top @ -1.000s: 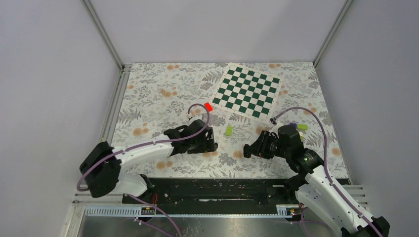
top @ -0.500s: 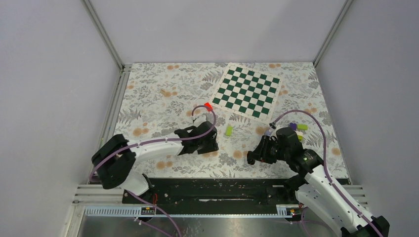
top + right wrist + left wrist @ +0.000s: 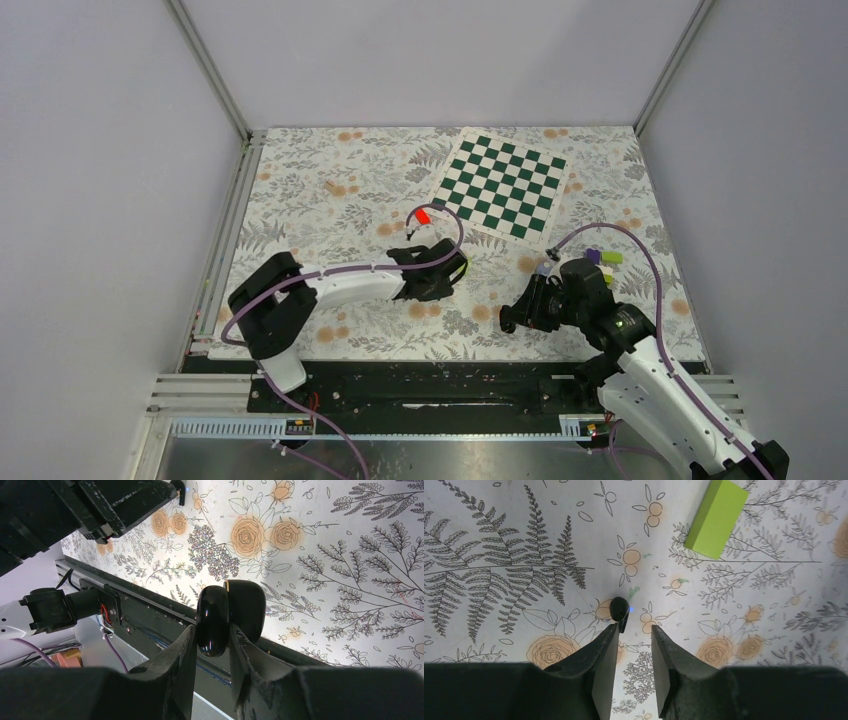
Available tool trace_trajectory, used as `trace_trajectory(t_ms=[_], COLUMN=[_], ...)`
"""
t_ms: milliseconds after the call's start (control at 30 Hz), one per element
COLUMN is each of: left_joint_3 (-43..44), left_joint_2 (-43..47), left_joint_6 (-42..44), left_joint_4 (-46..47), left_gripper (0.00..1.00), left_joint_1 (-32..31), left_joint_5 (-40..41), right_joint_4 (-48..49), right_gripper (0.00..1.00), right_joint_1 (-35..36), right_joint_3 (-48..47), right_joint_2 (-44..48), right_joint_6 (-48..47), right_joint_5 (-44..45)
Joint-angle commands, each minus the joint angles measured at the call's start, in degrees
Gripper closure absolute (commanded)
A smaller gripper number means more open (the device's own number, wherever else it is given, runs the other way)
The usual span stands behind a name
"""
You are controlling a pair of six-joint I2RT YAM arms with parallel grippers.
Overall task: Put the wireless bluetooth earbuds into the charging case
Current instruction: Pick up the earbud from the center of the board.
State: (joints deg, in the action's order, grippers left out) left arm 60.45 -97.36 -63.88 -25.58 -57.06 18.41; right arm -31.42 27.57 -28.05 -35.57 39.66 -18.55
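Swinging from the near-left part of the floral-patterned counter (image 3: 330,220) toward its middle, my left arm has brought my left fingers (image 3: 634,628) down beside the tiny glossy black earbud (image 3: 618,611). They have narrowed a good deal on the way. My right arm has barely shifted.

My left fingers stand partly apart, with a narrow gap and nothing in it. The earbud lies on the counter just beyond their tips, and it is not centred on the gap. It sits ahead of the finger on the left of my wrist view, its thin end at that tip; I cannot tell whether they touch. Its long axis runs roughly along my reach, with the rounded bulb away from me, the stem toward me and a small blue light on its flank. As I judge it, closing from here would catch nothing. The fingers need to go forward and a little toward that side, so that the bulb comes between them. The flat lime-green rectangular block (image 3: 716,517) lies well apart, farther out.

My right fingers (image 3: 211,632) are clamped on the small glossy black rounded charging case (image 3: 245,607), held off the counter over its near edge, right of the middle. Two rounded halves show side by side, so it looks hinged open, though its sockets are hidden from me. My left arm is the nearer one to the earbud. I can see only one earbud.
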Motion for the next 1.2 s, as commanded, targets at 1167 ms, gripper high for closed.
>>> trace_trajectory(t_ms=[1167], left_joint_3=[6.29], left_joint_2=[-3.74], left_joint_6=[5.63], left_joint_4=[-5.41], left_gripper=[1.0], left_joint_1=[-0.09], left_joint_5=[6.46], right_joint_4=[2.49], right_gripper=[1.0], right_joint_1=[-0.24], right_joint_3=[-1.36], right_joint_2=[-0.74], right_joint_6=[1.02], right_joint_5=[-1.74])
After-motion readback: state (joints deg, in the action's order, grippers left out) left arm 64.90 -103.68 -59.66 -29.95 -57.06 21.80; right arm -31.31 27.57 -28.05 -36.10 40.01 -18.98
